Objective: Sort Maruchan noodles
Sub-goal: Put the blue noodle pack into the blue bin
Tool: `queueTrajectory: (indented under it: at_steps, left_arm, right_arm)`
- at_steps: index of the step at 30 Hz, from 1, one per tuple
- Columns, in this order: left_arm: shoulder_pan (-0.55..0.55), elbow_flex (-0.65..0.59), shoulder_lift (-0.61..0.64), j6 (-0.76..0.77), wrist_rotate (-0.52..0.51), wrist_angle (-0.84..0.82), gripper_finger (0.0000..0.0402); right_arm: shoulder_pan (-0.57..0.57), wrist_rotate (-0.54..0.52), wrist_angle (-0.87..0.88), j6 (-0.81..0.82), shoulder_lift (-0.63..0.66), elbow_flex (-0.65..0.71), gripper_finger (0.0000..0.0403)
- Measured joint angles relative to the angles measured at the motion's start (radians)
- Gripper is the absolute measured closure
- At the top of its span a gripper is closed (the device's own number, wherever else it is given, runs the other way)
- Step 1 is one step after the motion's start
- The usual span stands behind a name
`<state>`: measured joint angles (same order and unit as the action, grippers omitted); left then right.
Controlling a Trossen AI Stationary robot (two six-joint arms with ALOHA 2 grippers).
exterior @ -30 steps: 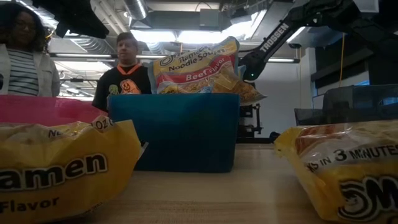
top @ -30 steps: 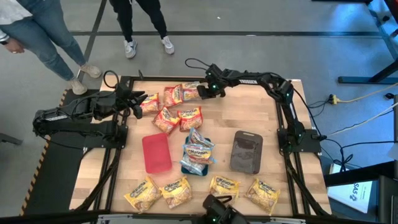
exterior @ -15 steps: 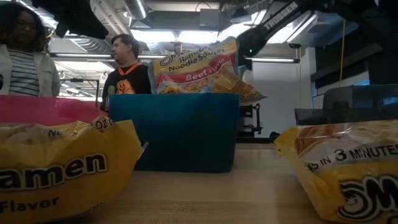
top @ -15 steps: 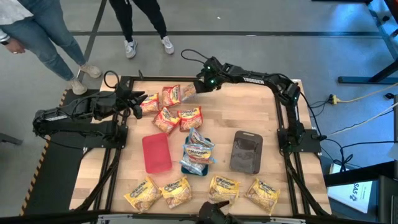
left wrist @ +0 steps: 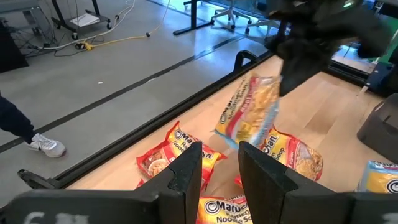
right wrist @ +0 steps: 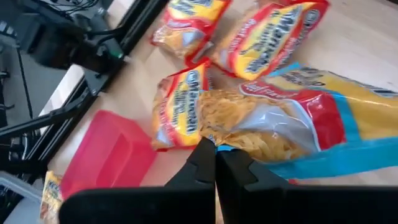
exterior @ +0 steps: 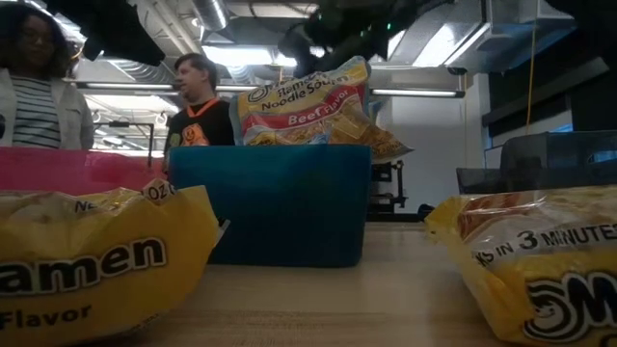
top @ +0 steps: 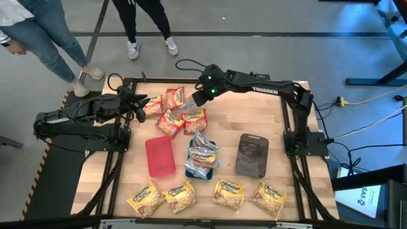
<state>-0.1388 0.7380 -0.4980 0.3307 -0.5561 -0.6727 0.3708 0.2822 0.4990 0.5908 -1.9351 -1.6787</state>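
Observation:
My right gripper (top: pixel 198 95) hangs over the far middle of the table, shut on a blue-edged Maruchan packet (top: pixel 191 100); the left wrist view also shows this packet (left wrist: pixel 249 112), in the air. Beneath it, red packets (top: pixel 170 121) (top: pixel 194 119) (top: pixel 175 97) lie flat on the wood. My left gripper (left wrist: pixel 221 168) waits open by the table's far left corner, next to another red packet (top: pixel 152 105). Blue-edged packets (top: pixel 202 154) are piled in the teal bin (exterior: pixel 270 202). Several yellow packets (top: pixel 180 194) line the near edge. My right gripper pinches the blue-edged packet at one edge (right wrist: pixel 231 140) between its two shut fingers. It comes from above, slanting toward the table's left. The packet is lifted clear and hangs tilted below the fingers (left wrist: pixel 292 56), over the red packets.
A deep red bin (top: pixel 159 156) lies left of the teal bin, and a dark grey bin (top: pixel 252 154) lies to its right. Bare wood shows on the right far part of the table (top: pixel 261 111). People stand beyond the far edge (exterior: pixel 198 106).
My right arm has risen and shifted slightly toward the table's left edge, lifting the blue-edged packet from beside the red packets to a spot above them. The fingers have stayed shut on it.

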Motion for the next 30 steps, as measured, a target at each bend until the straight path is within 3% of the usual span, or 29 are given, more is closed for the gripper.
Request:
queueTrajectory:
  at_steps: [12,30]
  left_arm:
    - [0.000,0.000,0.000,0.000,0.000,-0.001,0.0303]
    - [0.000,0.000,0.000,0.000,0.000,-0.001,0.0303]
  right_arm:
    - [-0.201,-0.163,0.081,0.003,0.132,-0.039,0.0403]
    - [-0.505,-0.372,0.139,0.061,0.135,-0.038,0.0403]
